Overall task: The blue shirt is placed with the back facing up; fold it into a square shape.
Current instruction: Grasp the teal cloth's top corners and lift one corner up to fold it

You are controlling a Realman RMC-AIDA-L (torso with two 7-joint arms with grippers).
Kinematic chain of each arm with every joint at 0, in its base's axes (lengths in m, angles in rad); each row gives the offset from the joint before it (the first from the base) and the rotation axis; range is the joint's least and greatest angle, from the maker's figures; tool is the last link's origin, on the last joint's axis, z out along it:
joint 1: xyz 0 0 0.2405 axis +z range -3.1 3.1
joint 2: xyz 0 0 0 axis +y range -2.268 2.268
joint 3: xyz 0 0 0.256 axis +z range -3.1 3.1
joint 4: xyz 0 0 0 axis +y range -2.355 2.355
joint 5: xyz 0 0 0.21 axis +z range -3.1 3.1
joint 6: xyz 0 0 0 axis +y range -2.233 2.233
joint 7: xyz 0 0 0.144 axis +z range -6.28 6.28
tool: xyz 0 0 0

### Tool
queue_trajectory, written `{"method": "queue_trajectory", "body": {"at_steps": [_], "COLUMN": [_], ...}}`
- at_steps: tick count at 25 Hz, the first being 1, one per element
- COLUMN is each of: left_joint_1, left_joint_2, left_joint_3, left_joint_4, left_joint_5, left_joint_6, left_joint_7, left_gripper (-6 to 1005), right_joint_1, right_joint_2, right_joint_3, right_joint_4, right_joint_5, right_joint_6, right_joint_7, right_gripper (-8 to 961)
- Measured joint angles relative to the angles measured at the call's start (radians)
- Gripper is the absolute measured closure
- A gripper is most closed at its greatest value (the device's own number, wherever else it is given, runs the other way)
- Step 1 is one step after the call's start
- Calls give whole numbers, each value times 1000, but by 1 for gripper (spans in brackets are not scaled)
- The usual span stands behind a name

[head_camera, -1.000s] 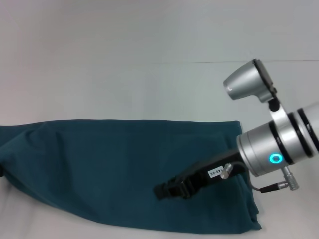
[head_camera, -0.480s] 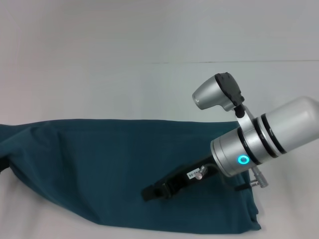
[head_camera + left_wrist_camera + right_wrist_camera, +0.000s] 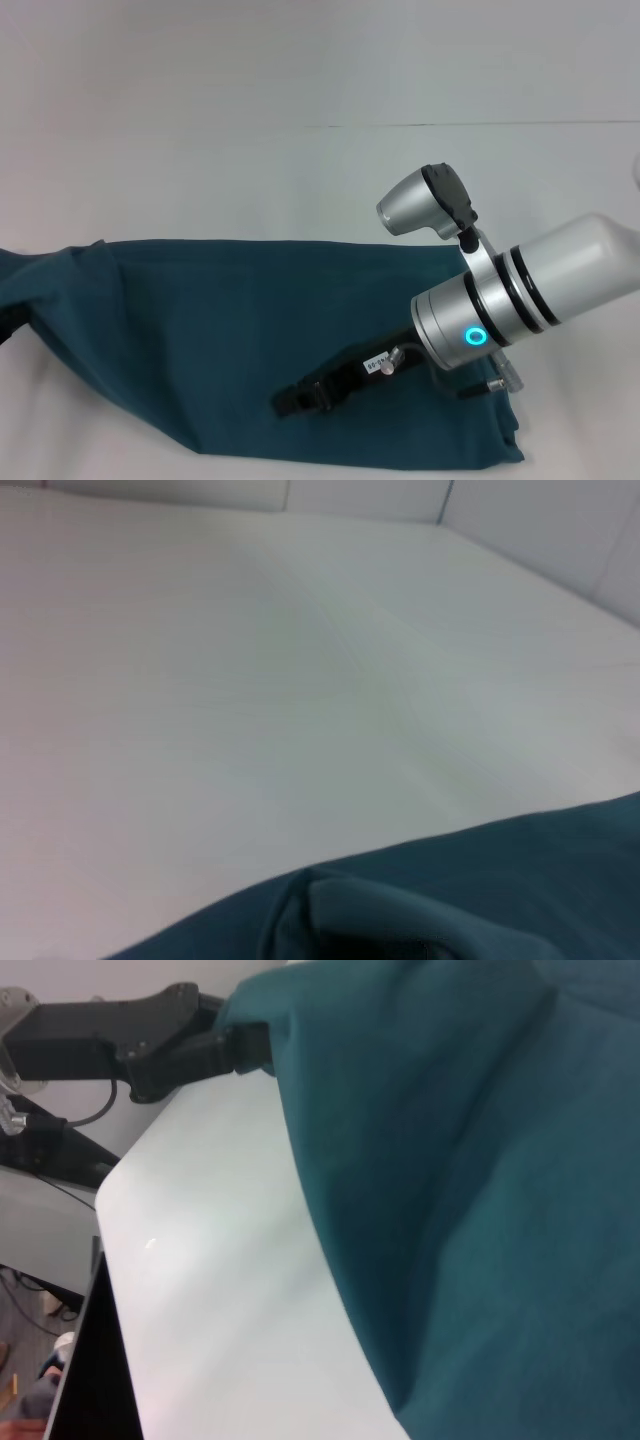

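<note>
Across the lower half of the head view we see the blue shirt, a long folded band on the white table. Our left gripper pinches its far left corner; that thin hold could slip. Our right gripper lies on the cloth, fingers nearly together, apparently holding nothing.
</note>
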Motion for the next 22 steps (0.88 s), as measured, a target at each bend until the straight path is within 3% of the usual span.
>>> {"method": "queue_trajectory", "body": {"at_steps": [11, 22], "left_joint_1": [-8, -20], "left_joint_2": [-1, -2], "left_joint_3": [3, 2], "left_joint_4": [28, 39], "left_joint_5": [-101, -227], "left_joint_6": [102, 208], "left_joint_7": [1, -8], "left_gripper": [971, 970], "right_joint_1": [-3, -5], "right_joint_2": [3, 3], "right_joint_3": [-127, -137], "right_joint_4": [71, 85], "right_joint_5": [161, 177], "right_joint_6": [85, 124], "right_joint_7": [-70, -84], "right_gripper": [919, 919]}}
